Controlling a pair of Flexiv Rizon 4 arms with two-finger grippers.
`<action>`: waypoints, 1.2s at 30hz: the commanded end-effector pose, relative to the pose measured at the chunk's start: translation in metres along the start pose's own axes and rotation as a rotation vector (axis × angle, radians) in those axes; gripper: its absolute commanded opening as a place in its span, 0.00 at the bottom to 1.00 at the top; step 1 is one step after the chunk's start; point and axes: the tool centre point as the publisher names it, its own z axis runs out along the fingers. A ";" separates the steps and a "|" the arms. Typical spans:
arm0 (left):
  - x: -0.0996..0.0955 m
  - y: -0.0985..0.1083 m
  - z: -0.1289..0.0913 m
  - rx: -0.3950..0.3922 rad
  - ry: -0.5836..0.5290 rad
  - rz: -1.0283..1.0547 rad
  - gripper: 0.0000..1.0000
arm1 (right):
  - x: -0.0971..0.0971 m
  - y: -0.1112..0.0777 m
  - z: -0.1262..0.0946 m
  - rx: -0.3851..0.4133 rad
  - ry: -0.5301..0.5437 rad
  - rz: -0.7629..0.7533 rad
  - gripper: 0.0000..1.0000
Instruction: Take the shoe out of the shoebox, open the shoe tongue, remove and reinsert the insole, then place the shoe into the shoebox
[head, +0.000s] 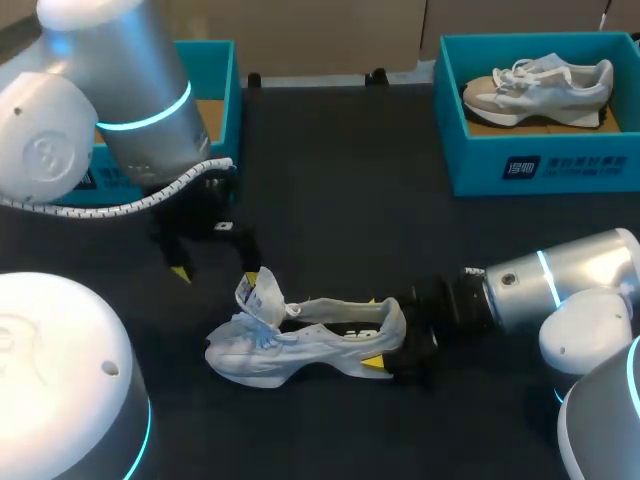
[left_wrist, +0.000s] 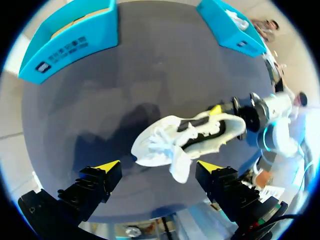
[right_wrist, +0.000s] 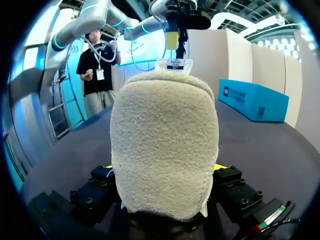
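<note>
Head view showed the white shoe (head: 300, 345) out of its box and lying on its sole on the dark table (head: 340, 200), well apart from both teal boxes. The right gripper (head: 378, 333) was clamped on the heel from both sides, probably to hold the shoe steady while the other arm worked. In the right wrist view the fuzzy heel (right_wrist: 164, 150) filled the space between the fingers. The left gripper (head: 215, 265) hung over the laces with its fingers spread wide, gripping nothing. The raised tongue (head: 255, 295) stood up between those fingers in the left wrist view, so pulling it open looked like the step in hand. The left shoebox (head: 215, 90) seemed empty. The right shoebox (head: 520, 165) held another shoe (head: 540, 85).
</note>
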 end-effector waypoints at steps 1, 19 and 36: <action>0.018 -0.004 -0.022 -0.008 -0.060 0.102 0.87 | 0.001 0.001 0.000 0.005 -0.001 0.000 0.00; 0.067 -0.016 -0.053 -0.241 -0.128 0.875 0.00 | 0.001 0.001 0.000 0.005 -0.001 0.000 0.00; 0.080 -0.016 -0.014 -0.102 -0.073 1.179 0.00 | 0.001 0.001 0.000 0.005 -0.001 0.000 0.00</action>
